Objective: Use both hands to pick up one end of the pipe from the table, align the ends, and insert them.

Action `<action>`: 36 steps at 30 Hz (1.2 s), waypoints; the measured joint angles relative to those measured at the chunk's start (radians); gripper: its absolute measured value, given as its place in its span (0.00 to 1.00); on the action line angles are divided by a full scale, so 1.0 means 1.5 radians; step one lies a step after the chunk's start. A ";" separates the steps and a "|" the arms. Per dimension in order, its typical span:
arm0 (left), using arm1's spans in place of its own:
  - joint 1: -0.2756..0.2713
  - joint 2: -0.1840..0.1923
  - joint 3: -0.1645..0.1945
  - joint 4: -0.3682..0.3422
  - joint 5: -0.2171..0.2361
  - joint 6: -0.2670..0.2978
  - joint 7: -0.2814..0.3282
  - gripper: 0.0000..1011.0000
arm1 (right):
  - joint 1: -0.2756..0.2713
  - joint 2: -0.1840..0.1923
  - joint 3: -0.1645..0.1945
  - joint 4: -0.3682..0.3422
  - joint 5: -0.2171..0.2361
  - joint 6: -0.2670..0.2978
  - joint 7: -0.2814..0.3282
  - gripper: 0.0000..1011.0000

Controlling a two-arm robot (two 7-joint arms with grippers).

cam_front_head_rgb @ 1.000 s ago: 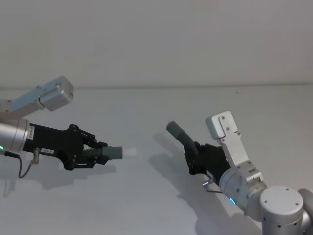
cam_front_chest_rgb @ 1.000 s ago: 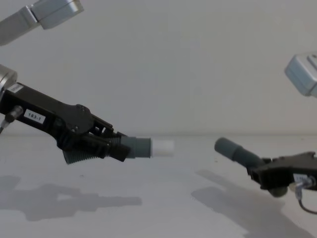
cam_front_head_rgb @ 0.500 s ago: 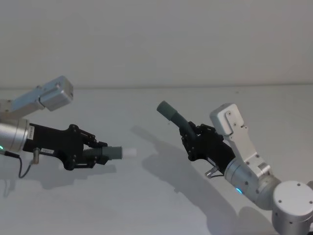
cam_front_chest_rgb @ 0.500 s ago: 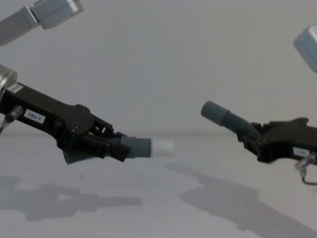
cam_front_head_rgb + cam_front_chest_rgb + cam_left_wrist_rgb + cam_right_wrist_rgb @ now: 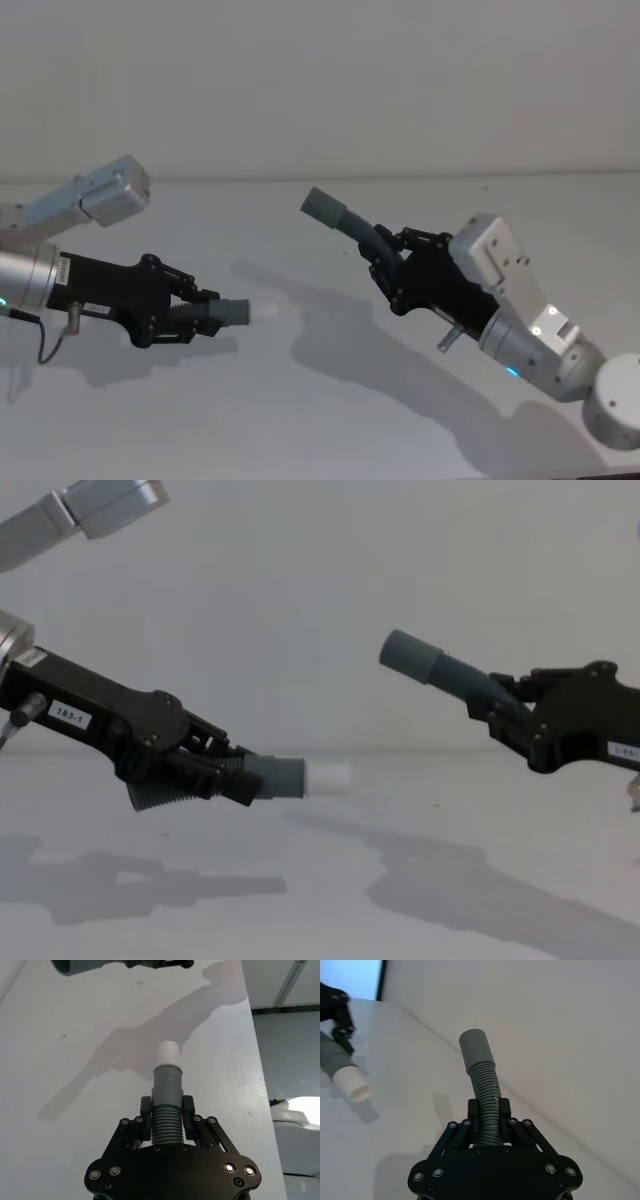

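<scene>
White-tipped piece (image 5: 280, 777): held in the air above the left half of the table (image 5: 300, 420), clear of the surface.
Its long axis: close to level, running left to right. The white tip (image 5: 328, 777) points toward the robot's right, at the other arm.
Socket piece (image 5: 470, 685): also in the air, over the middle of the table toward the right edge.
Its long axis: sloped. The socket cuff (image 5: 410, 658) is the high end and points up and toward the robot's left, over the tip instead of at it.
Tip to socket: apart, with open air between them. In the chest view the socket mouth sits higher than the tip and to its right.
Lining up: the two axes cross at an angle and are not in line yet.
Left gripper (image 5: 225, 775): clamped on the ribbed part of the white-tipped piece, just behind its grey cuff.
Right gripper (image 5: 500, 712): clamped on the ribbed part of the socket piece, with the bend and cuff sticking out ahead.
Nearer arm: neither clearly, as each carries its own end.
Coming move, as a judgement: lower the socket and tip its mouth down to face the white tip, then close the gap along one shared line.
</scene>
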 joint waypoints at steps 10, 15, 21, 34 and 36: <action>0.000 0.000 0.000 0.000 0.000 0.000 0.000 0.32 | 0.046 0.035 -0.010 0.059 0.020 -0.139 0.095 0.21; 0.000 0.000 0.000 0.000 0.000 0.000 0.000 0.32 | 0.074 0.053 -0.018 0.094 0.040 -0.212 0.153 0.21; 0.000 0.000 0.000 0.000 0.000 0.000 0.000 0.32 | 0.099 0.070 -0.028 0.126 0.063 -0.272 0.207 0.21; 0.000 0.000 0.000 0.000 0.000 0.000 0.000 0.32 | 0.186 0.126 -0.075 0.221 0.146 -0.431 0.407 0.21; 0.000 0.000 0.000 0.000 0.000 0.000 0.000 0.32 | 0.194 0.131 -0.081 0.228 0.150 -0.442 0.422 0.21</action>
